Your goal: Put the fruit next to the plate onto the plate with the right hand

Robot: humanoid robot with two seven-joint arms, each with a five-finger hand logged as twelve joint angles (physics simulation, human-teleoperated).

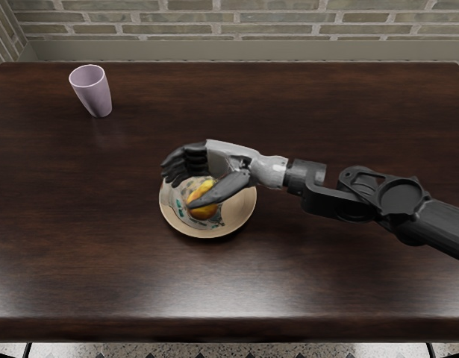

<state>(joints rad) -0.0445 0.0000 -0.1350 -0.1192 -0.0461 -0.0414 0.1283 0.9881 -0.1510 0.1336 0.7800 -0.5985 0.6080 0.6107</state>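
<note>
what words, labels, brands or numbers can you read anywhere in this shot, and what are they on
None: nothing in the head view reads as text.
purple cup: plain, no label.
plate: greenish marks, blurred, apparently a pattern rather than letters.
fruit and right robot hand closed around it: no marking.
table and brick wall: no sign or number.

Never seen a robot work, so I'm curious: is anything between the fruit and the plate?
Nothing visible. The right hand has the fruit right over the plate, thumb across it. The only other thing, a purple cup, stands far off at the back left.
</note>
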